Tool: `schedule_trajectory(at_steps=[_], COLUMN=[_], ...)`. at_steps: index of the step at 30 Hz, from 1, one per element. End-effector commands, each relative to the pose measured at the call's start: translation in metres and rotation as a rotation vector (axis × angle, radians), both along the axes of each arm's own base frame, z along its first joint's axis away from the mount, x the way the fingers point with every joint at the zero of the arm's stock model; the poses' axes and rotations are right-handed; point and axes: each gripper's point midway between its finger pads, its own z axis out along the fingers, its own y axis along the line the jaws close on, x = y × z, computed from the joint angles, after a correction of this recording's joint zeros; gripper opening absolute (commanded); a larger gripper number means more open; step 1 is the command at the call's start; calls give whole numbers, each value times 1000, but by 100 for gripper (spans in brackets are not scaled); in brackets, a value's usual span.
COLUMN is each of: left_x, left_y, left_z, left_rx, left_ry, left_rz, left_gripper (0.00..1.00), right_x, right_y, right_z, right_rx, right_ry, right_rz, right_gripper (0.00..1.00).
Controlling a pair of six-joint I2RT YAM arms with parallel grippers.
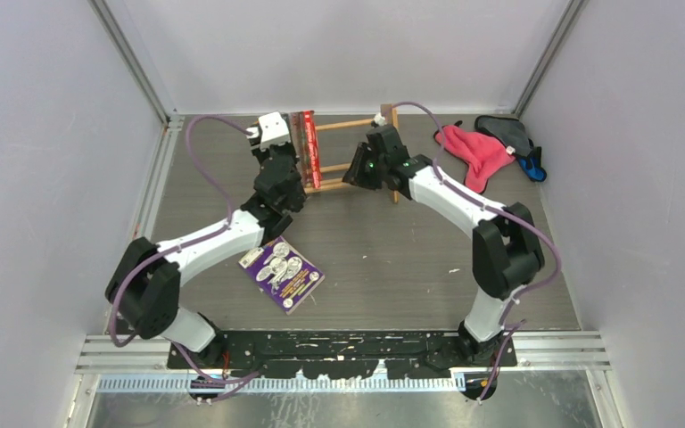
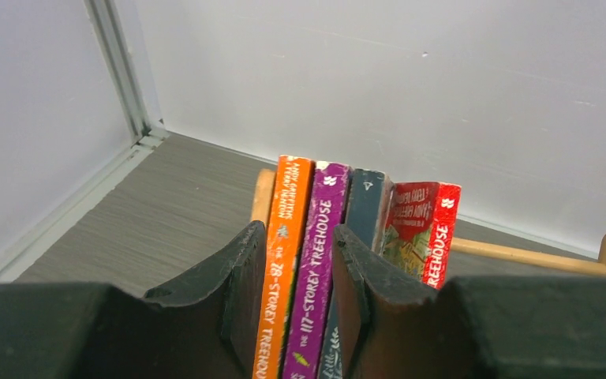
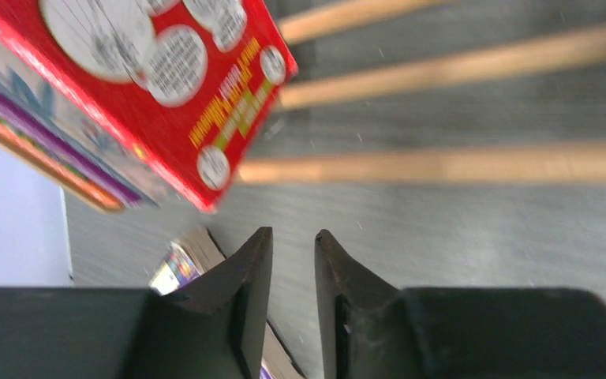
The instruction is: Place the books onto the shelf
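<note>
Finding: 4 of the 5 books [image 1: 307,147] stand in a row at the 9 o'clock end of the shelf [image 1: 348,124], which sits at 12 o'clock on the surface [image 1: 392,259]. The 5th book [image 1: 281,273] lies flat near 7 o'clock, well apart from the shelf. Your left jaws are part open and hold nothing, above and in front of the orange book [image 2: 282,268] and the purple-spined book [image 2: 314,268]. The dark book [image 2: 364,207] and the red book [image 2: 428,229] stand just beside them toward 3 o'clock, and the red one seems to lean slightly. Your right jaws are parted only narrowly, hold nothing and touch nothing, and hover near the red book's cover over the rails. In my judgement the step in hand is settling this row. Keep the left jaws clear and bring the right jaws flat against the red cover, nudging it toward 9 o'clock until all 4 stand tight. The flat 5th book remains to be collected.
</note>
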Motion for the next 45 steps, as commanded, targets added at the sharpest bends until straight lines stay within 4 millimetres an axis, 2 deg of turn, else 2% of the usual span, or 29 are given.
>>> schedule_trajectory(at_steps=[1,8,13,21,29,34,38,45], left_x=[-26,-57,-78,-105,-120,-124,-128,-135], left_y=[19,40,53,66,78,81,83,88], left_z=[22,7,-11,-38,-54,-55,-56,-61], left_rx=[-81,-141,-166,-195,-184,-189,-199,-230], left_ry=[-27,64,141,233,274,282,283,311], left_rz=[22,5,2,4,25,23,22,40], left_gripper=[37,37,37,36,36,36,36,37], right_x=[49,102,121,130,112,107,107,104], right_y=[25,63,86,119,154,154,141,113], right_z=[45,51,30,20,23,23,31,46], right_rx=[72,134,150,165,166,157,126,81], right_ry=[-119,-120,-90,-77,-84,-86,-114,-152], right_rz=[-20,-18,2,36,78,70,40,8], right_gripper=[28,14,8,6,6,6,7,19])
